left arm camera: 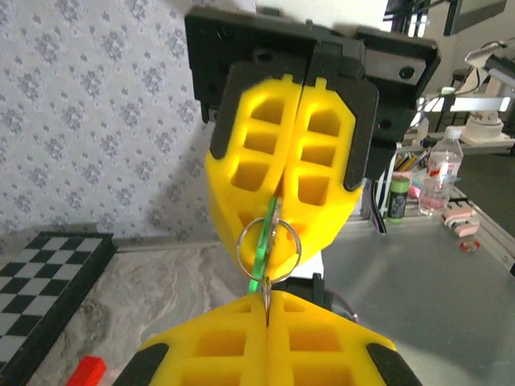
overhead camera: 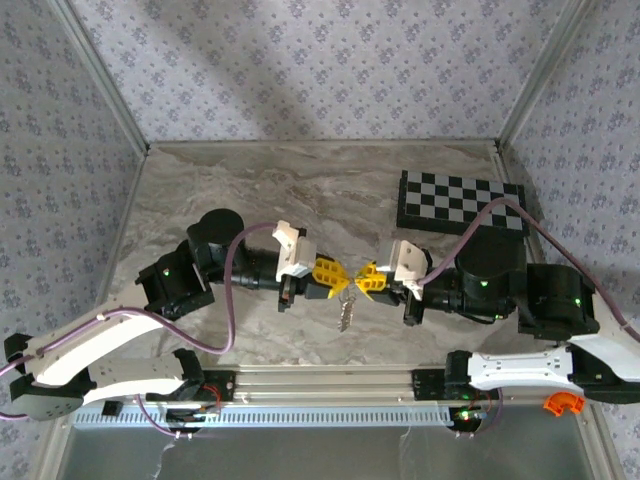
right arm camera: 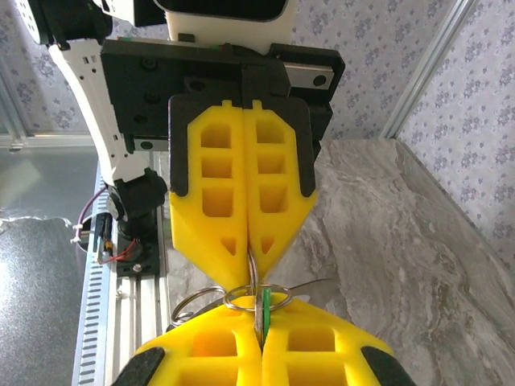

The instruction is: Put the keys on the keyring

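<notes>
My two yellow-fingered grippers meet tip to tip above the middle of the table. The left gripper (overhead camera: 335, 277) (left arm camera: 266, 299) is shut on the thin edge of a silvery keyring (left arm camera: 269, 248), a round wire loop. The right gripper (overhead camera: 365, 281) (right arm camera: 260, 322) is shut on the small green key (right arm camera: 264, 310), with a sliver of metal pinched beside it. In the left wrist view the green key (left arm camera: 261, 257) crosses the ring's opening. A silver key (overhead camera: 345, 315) hangs below the fingertips, and a second ring (right arm camera: 191, 303) dangles beside them.
A black-and-white checkerboard (overhead camera: 462, 203) lies at the back right. An orange curved piece (overhead camera: 562, 403) sits by the right arm's base. The metal rail (overhead camera: 330, 385) runs along the near edge. Patterned walls close in the table on three sides.
</notes>
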Controlling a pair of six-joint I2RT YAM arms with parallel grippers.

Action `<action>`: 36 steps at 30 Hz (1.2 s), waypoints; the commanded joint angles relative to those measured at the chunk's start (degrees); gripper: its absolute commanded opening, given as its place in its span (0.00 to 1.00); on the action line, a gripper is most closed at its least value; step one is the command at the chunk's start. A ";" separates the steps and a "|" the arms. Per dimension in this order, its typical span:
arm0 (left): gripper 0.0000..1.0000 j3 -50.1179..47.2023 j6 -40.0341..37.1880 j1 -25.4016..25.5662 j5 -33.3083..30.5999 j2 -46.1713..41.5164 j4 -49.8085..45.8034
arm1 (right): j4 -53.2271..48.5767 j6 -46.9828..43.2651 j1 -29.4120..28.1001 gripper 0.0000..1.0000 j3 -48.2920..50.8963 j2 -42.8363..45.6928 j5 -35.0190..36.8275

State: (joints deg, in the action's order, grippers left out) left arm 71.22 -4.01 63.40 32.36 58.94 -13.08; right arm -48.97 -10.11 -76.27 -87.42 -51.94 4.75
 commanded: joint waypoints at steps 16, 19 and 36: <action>0.00 -0.64 -5.24 0.06 -5.24 0.83 -7.14 | -3.13 -1.06 1.28 0.00 -2.66 -1.50 5.80; 0.00 -0.91 -5.39 0.06 -5.88 0.83 -7.13 | -2.89 -0.80 1.94 0.00 -2.17 -1.37 5.40; 0.02 -6.23 -2.28 0.06 -9.03 0.61 -0.91 | -4.92 -0.09 7.33 0.00 -2.22 -3.41 3.26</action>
State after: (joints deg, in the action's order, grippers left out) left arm 66.28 -7.31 63.40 24.27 59.70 -12.08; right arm -55.42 -10.35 -70.15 -87.59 -55.29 7.07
